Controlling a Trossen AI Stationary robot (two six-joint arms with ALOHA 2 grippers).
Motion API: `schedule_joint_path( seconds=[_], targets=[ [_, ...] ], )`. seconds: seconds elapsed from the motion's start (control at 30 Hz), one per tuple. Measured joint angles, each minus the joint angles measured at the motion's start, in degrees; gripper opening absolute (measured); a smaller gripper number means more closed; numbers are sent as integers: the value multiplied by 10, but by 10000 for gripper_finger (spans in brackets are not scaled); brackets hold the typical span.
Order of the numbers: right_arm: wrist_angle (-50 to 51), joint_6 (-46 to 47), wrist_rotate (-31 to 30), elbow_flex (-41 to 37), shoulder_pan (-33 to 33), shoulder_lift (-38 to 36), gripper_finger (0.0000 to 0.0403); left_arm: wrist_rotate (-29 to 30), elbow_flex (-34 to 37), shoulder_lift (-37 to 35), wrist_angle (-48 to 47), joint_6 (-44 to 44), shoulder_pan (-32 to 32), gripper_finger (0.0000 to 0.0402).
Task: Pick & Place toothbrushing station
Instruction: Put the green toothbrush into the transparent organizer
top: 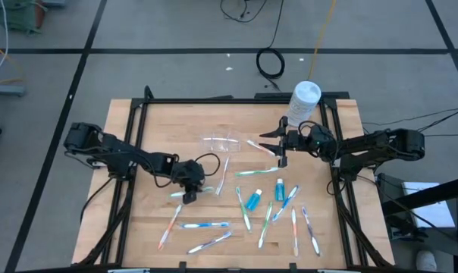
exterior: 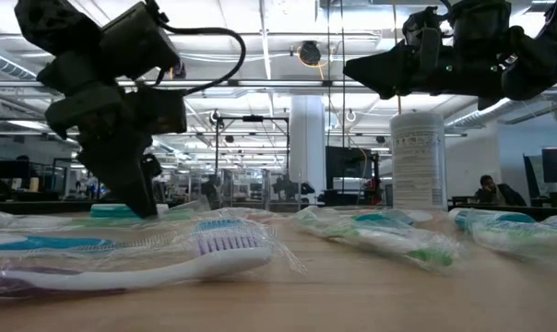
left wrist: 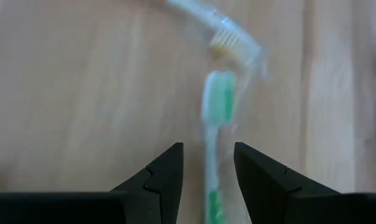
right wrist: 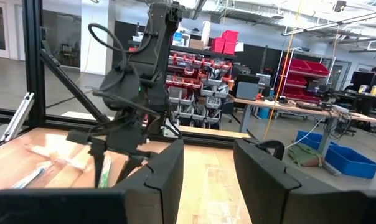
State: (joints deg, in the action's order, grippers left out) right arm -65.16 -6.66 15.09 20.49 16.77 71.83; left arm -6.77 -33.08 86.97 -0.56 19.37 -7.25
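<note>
two toothpaste tubes [top: 252, 200], one clear tray [top: 222, 141]

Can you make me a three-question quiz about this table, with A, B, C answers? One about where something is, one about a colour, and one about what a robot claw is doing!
1. Where does the white canister stand?
A. at the table's far edge, by the right arm
B. in the middle of the table
C. beside the left arm

2. What colour are the toothpaste tubes?
A. red
B. blue
C. yellow

3. What are the left gripper's fingers doing?
A. shut tight on nothing
B. open around a green toothbrush
C. holding the tray

Answers: 1 A, the high view shows it there. 2 B, both tubes look blue. 3 B, the left wrist view shows the brush between open fingers.
</note>
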Motion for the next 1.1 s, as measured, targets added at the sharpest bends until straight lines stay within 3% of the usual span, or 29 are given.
schedule_joint_path(
  seconds=[0.33,0.73,0.87,1.0,1.1],
  targets=[
    [3,0,0,0,0,0,132,-39,-1,40,57,-28,19,140],
    [3,0,0,0,0,0,132,-44,0,40,59,-54,53,10],
    [3,0,0,0,0,0,132,-30,-3,22,53,-52,69,15],
    [3,0,0,0,0,0,132,-24,-14,-31,51,-66,85,6],
    [3,0,0,0,0,0,132,11,-20,-80,44,-90,100,11]
  ],
)
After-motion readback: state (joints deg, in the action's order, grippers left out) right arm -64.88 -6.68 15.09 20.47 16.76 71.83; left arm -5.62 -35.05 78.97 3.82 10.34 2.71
